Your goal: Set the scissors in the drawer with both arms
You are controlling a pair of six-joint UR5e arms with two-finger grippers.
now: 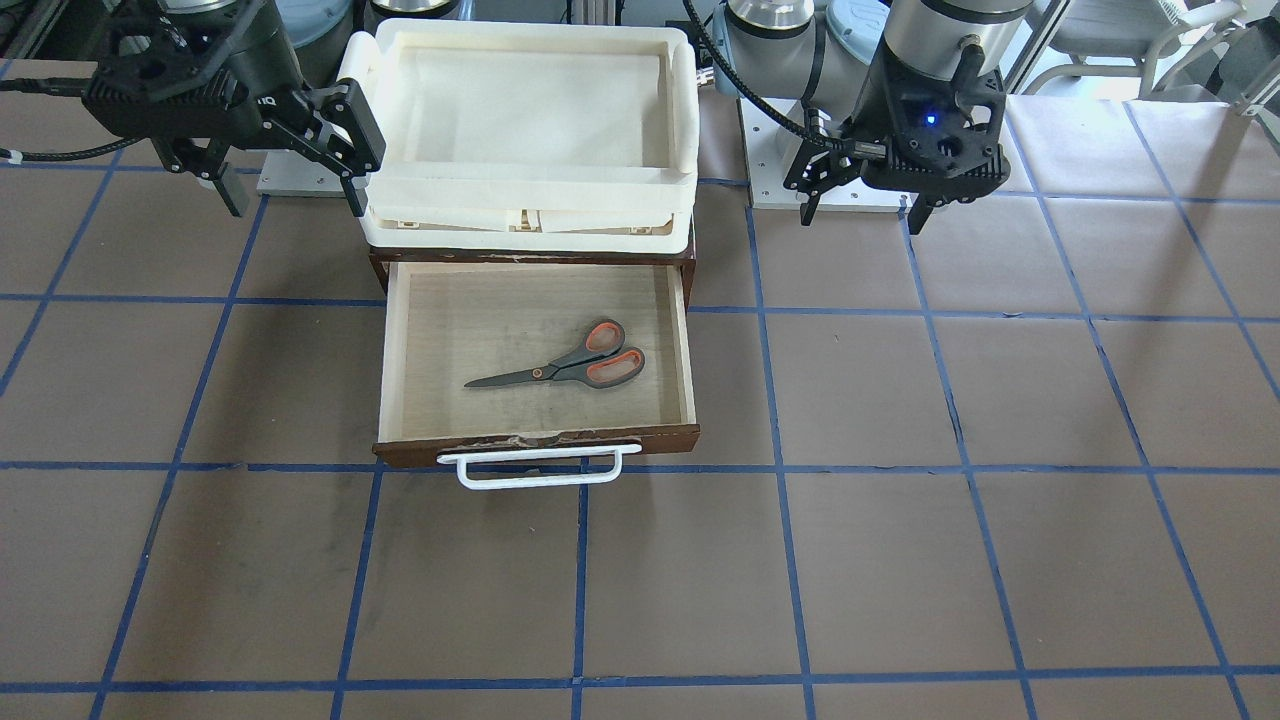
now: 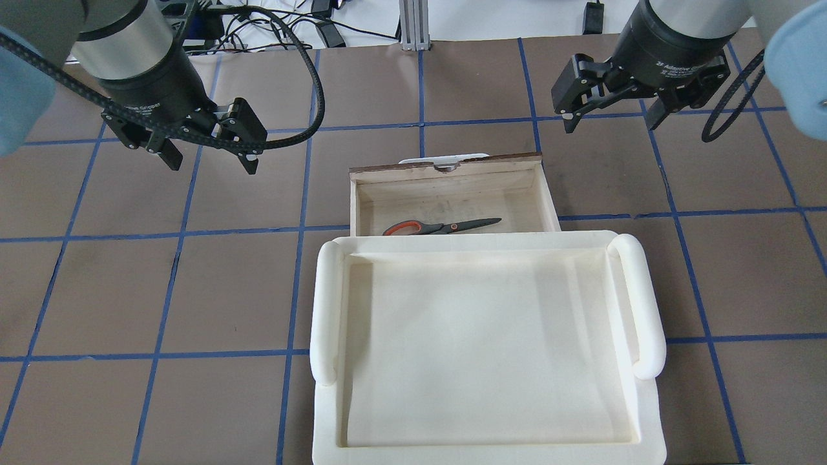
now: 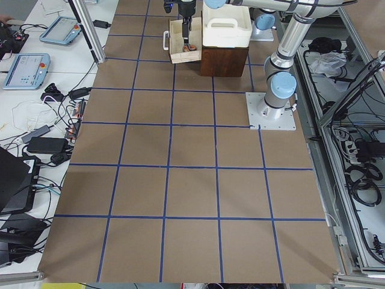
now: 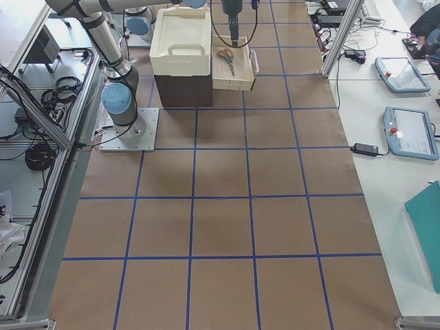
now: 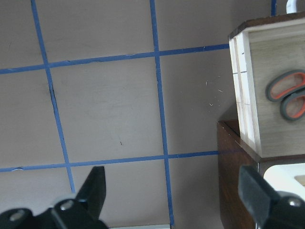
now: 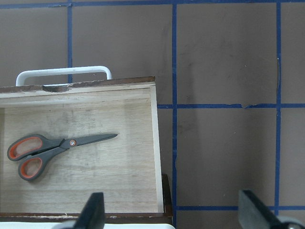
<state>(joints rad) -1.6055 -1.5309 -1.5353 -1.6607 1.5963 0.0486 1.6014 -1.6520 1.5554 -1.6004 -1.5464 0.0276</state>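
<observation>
The scissors (image 1: 570, 368) lie flat on the pale floor of the open drawer (image 1: 395, 350), blades pointing toward my right arm's side. They also show in the overhead view (image 2: 446, 226) and both wrist views (image 5: 286, 95) (image 6: 52, 148). The drawer's white handle (image 1: 540, 468) faces away from me. My left gripper (image 2: 212, 161) (image 1: 862, 212) hovers open and empty over the table, off to the drawer's left. My right gripper (image 2: 610, 121) (image 1: 290, 195) is open and empty, off to the drawer's right. Neither touches anything.
A cream-white plastic tray (image 2: 326, 303) sits on top of the dark brown cabinet (image 3: 224, 60) that the drawer slides out of. The brown table has a blue tape grid. Operator pendants and cables lie on the side benches (image 4: 412, 130).
</observation>
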